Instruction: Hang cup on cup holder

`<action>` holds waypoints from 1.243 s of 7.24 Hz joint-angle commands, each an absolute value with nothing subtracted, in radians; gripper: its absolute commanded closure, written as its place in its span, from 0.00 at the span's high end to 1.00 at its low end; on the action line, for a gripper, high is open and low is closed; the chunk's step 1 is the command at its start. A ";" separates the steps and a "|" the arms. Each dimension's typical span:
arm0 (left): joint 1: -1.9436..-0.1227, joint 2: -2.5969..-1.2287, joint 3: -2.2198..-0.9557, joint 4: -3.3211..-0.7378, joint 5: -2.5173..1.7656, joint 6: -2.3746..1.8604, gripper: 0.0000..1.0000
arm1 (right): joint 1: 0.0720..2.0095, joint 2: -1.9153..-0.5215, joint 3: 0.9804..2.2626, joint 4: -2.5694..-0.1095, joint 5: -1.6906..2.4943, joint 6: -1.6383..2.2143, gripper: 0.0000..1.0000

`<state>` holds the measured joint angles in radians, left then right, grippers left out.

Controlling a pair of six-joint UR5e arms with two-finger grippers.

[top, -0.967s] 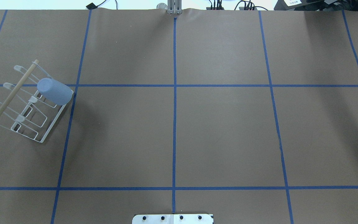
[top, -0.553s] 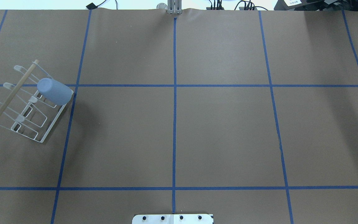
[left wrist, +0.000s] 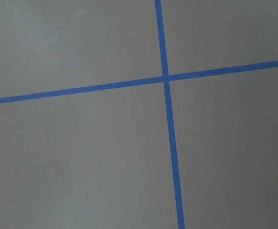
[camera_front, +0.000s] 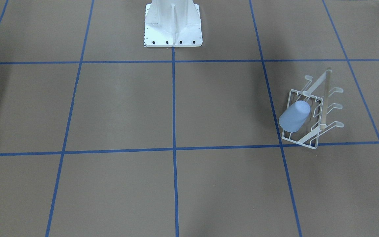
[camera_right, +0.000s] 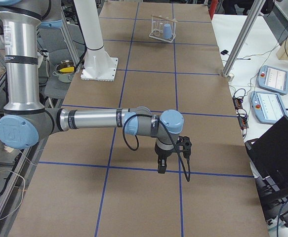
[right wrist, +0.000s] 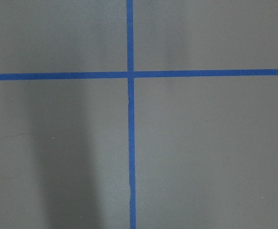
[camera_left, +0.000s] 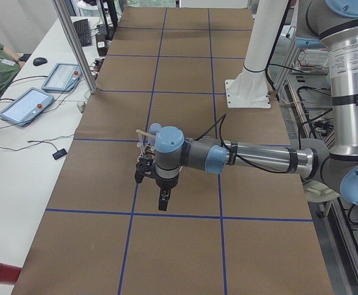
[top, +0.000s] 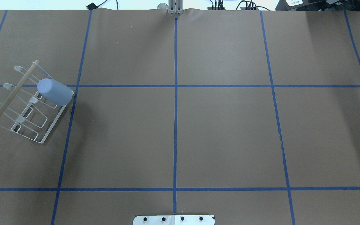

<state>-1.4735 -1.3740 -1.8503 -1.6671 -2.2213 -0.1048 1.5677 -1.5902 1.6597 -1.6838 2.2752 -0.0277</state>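
Across the brown tabletop [top: 223, 137], gridded with blue tape [top: 175, 125], the left arm [camera_left: 258, 158] and the right arm [camera_right: 94, 119] are stretched out low. Each set of jaws is pointed down over bare paper. Whether the left jaws or the right jaws are spread or closed cannot be told from the side views, and only tape crossings are shown by the wrist cameras.

Well apart from the right jaws, at the tabletop's far end, and just beyond the left jaws, the cup holder [top: 58, 117] is stood. The cup [top: 55, 92] is seated upside down over one of its prongs and is held by neither jaws. The hanging is therefore judged done, with nothing left except perhaps withdrawing the arms.

The cup's long axis is tilted along the prong. Its closed base is pointed up toward the wooden rod [top: 14, 92], and its open rim down toward the wire frame's edge.
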 commanded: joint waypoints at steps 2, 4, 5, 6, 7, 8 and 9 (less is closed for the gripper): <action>-1.488 -1.364 -1.838 -1.657 -2.272 -0.106 0.98 | 1.568 -1.592 1.655 -1.649 2.284 -0.015 1.00; -1.491 -1.358 -1.830 -1.658 -2.273 -0.104 0.98 | 1.568 -1.592 1.658 -1.651 2.298 -0.014 1.00; -1.518 -1.355 -1.827 -1.658 -2.322 -0.104 0.98 | 1.568 -1.592 1.658 -1.651 2.302 -0.014 1.00; -1.525 -1.351 -1.827 -1.657 -2.354 -0.106 0.98 | 1.568 -1.592 1.658 -1.651 2.303 -0.014 1.00; -1.525 -1.351 -1.825 -1.657 -2.355 -0.104 0.99 | 1.568 -1.591 1.658 -1.651 2.304 -0.014 1.00; -1.525 -1.356 -1.824 -1.657 -2.355 -0.106 0.98 | 1.568 -1.591 1.658 -1.651 2.307 -0.014 1.00; -1.525 -1.365 -1.815 -1.657 -2.355 -0.106 0.99 | 1.568 -1.589 1.658 -1.651 2.307 -0.014 1.00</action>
<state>-1.5240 -1.3569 -1.8226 -1.6568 -2.3527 -0.1054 1.5677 -1.5905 1.6582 -1.6505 2.3057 -0.0138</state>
